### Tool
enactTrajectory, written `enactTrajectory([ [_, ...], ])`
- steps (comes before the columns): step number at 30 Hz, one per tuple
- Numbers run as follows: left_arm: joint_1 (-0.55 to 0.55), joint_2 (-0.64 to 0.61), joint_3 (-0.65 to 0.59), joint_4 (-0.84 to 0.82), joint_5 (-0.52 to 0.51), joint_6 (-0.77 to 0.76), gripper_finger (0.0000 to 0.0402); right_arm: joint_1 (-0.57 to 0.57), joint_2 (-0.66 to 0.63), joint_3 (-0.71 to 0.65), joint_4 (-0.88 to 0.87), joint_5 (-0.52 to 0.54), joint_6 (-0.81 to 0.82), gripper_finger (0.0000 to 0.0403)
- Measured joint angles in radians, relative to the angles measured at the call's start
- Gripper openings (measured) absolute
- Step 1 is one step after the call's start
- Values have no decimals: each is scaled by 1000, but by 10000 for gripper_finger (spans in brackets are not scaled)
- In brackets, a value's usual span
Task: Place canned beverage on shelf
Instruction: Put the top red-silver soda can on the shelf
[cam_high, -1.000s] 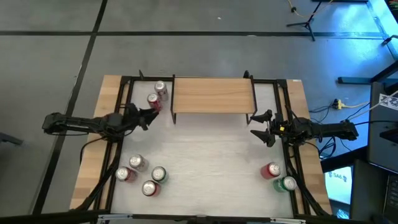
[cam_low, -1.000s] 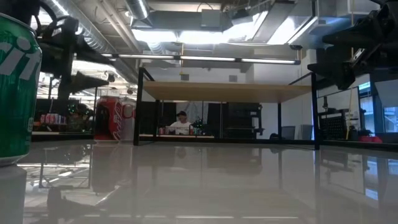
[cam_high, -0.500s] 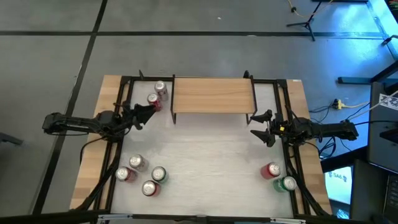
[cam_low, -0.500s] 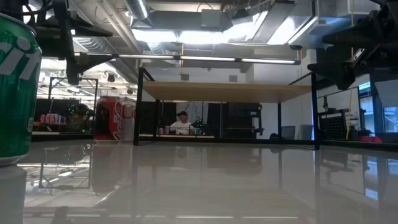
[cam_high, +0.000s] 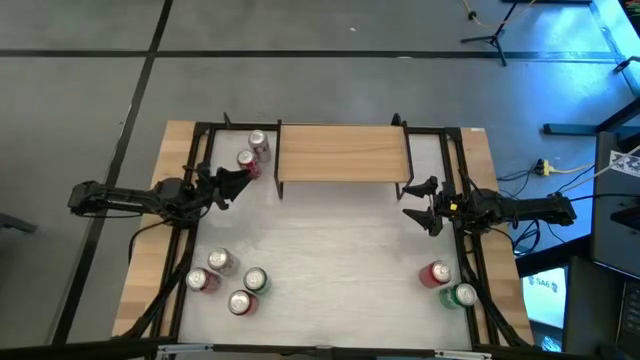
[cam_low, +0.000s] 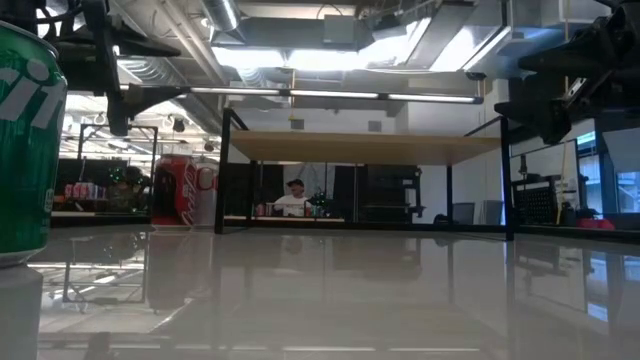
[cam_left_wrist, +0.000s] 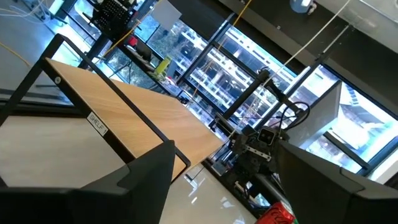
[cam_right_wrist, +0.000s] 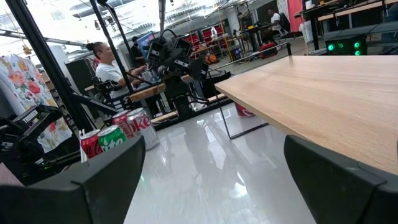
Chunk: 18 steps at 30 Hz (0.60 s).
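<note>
The shelf (cam_high: 342, 152), a light wood plank on thin black legs, stands at the table's far middle with nothing on top. Two canned beverages (cam_high: 259, 143) (cam_high: 247, 162) stand upright on the table by its left end. My left gripper (cam_high: 238, 181) hovers just near of them, open, fingers tipped a little upward, nothing between them (cam_left_wrist: 224, 186). My right gripper (cam_high: 421, 201) waits open by the shelf's right end, also holding nothing (cam_right_wrist: 214, 162).
Several cans (cam_high: 228, 282) stand at the table's near left; a red can (cam_high: 436, 273) and a green one (cam_high: 462, 295) stand at the near right. A green can (cam_low: 25, 150) looms close in the low view. A person (cam_right_wrist: 102, 59) sits beyond the table.
My left gripper has tipped its fingers upward and risen slightly, staying beside the two cans at the shelf's left end. The cans and the shelf have not moved.
</note>
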Motion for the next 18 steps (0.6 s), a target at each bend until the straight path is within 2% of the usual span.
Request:
enactTrajectory([
  [12,0,0,0,16,-52,79,392,0,0,0,0,0,0,381],
  [15,0,0,0,78,-80,113,395,0,0,0,0,0,0,381],
  [18,0,0,0,179,-174,131,391,0,0,0,0,0,0,381],
])
